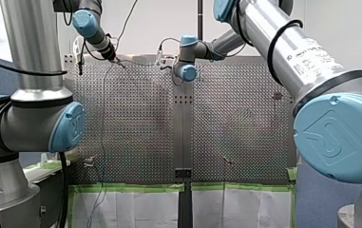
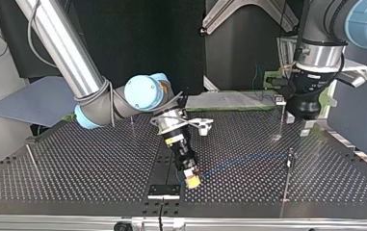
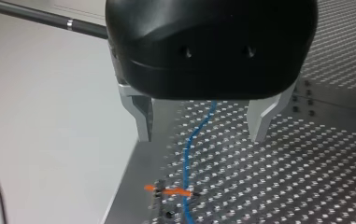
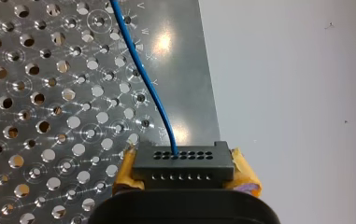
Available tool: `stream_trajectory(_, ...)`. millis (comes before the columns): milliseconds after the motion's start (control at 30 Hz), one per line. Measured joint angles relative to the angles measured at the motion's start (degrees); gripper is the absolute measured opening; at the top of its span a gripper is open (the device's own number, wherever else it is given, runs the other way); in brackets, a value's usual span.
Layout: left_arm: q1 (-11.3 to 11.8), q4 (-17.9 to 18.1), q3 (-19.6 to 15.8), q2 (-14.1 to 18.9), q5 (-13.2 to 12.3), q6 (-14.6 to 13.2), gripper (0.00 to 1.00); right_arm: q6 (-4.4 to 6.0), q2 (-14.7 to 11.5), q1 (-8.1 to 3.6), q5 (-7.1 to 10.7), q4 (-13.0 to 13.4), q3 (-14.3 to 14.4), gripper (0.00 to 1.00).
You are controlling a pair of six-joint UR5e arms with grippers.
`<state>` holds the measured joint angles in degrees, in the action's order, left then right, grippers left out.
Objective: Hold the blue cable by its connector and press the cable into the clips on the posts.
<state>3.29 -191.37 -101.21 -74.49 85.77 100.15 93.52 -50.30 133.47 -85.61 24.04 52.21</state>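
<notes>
Closest to the front camera, the blue-capped elbow [image 1: 335, 137] of my right arm, with my left arm [image 1: 36, 118] opposite. Beyond them the perforated counter [image 1: 136, 123], both tools far off and too small to read. From the top view: right tool [image 2: 193, 182], yellow-padded, low near the counter's front edge, with the blue cable [image 2: 239, 161] strung from it to a thin post [image 2: 290, 161]. Left tool [image 2: 299, 124] hanging just beyond, beside a second post [image 2: 282, 120]. Through the left wrist: metal fingers [image 3: 143, 116] spread wide with nothing between them, cable passing underneath toward an orange clip [image 3: 168, 190]; seated there or not, cannot tell. Through the right wrist: yellow pads [image 4: 245, 172] pinching the black connector [image 4: 182, 161], cable leaving its face. Seemingly the pressing step, connector secured. Next, probably: bring the left tool down on the cable beside a clip and push it home, keeping tension from the connector end.
</notes>
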Motion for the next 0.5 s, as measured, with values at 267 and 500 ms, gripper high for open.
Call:
stream_trajectory(267, -0.2, -2.7, 0.3, -2.4, 1.7, -3.6, 0.99, 0.01, 0.1, 0.00, 0.00, 0.0, 0.0, 0.00)
stream_trajectory(500, -0.1, 0.0, 0.4, -3.2, 3.0, -6.9, 0.99, 0.04, 0.1, 0.00, 0.00, 0.0, 0.0, 0.00)
